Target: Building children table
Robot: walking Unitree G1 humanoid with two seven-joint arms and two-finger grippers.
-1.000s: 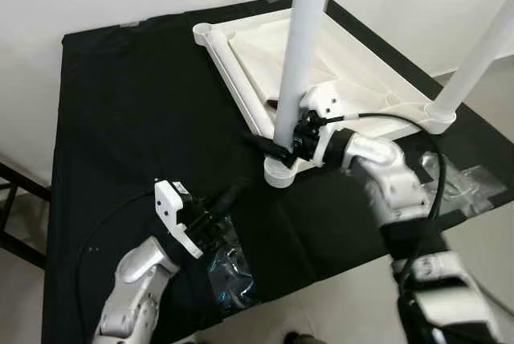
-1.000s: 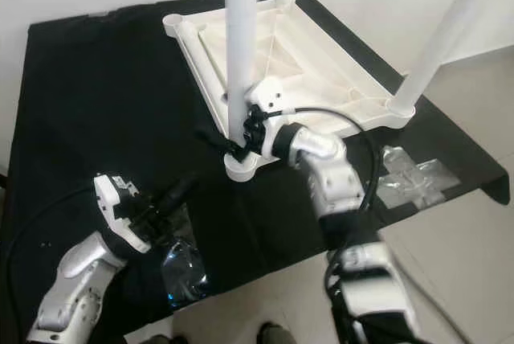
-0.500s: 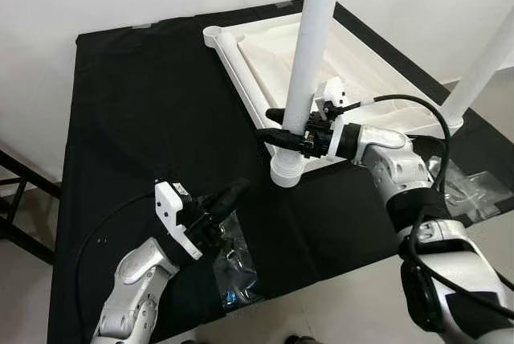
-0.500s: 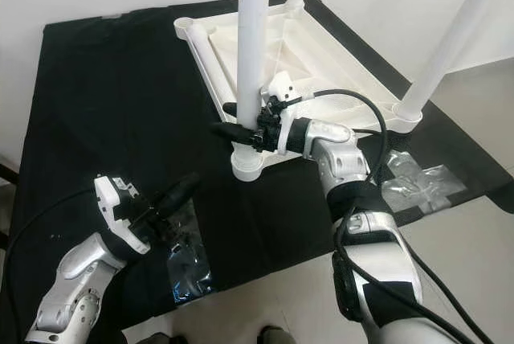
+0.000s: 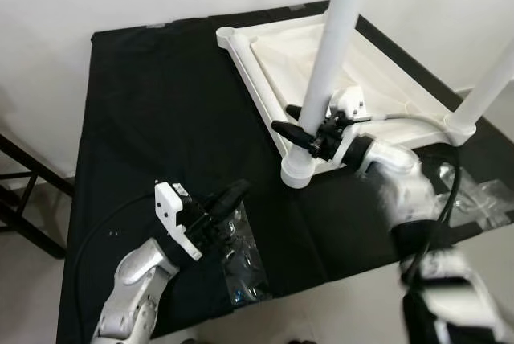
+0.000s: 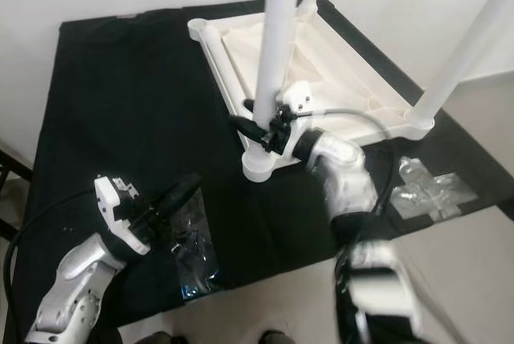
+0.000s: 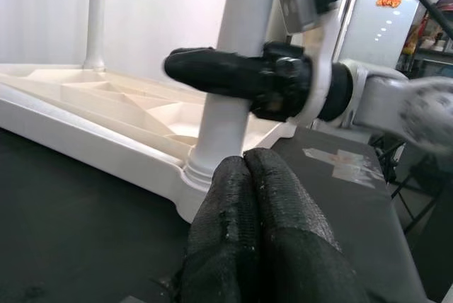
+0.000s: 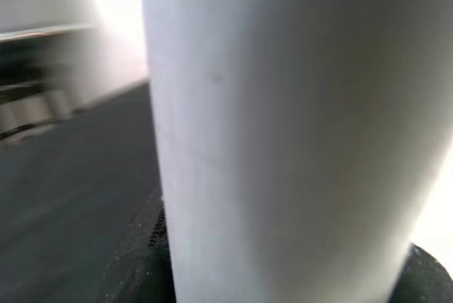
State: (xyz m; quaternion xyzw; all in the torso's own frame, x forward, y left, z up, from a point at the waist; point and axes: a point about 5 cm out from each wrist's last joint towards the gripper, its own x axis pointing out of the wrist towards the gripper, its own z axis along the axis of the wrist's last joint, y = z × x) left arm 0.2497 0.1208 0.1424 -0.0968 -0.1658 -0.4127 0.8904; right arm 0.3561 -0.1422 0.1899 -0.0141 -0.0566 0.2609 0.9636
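Note:
A white children's table top lies upside down on a black-covered table. One white leg stands upright in the near corner socket. My right gripper is shut on that leg just above the socket, a black finger on each side. A second leg stands in the right corner, and a third at the far corner. My left gripper is shut with nothing in it, fingertips pressed together, pointing at the near leg. It hovers over a clear bag of hardware.
Another clear plastic bag lies on the cloth near the right front edge. A dark frame stands on the floor to the left of the table. The left half of the black cloth is bare. A white wall rises behind.
The head camera has shifted, so the whole scene sits further right. My right gripper stays on the leg, just above the socket. The left gripper keeps its place over the bag.

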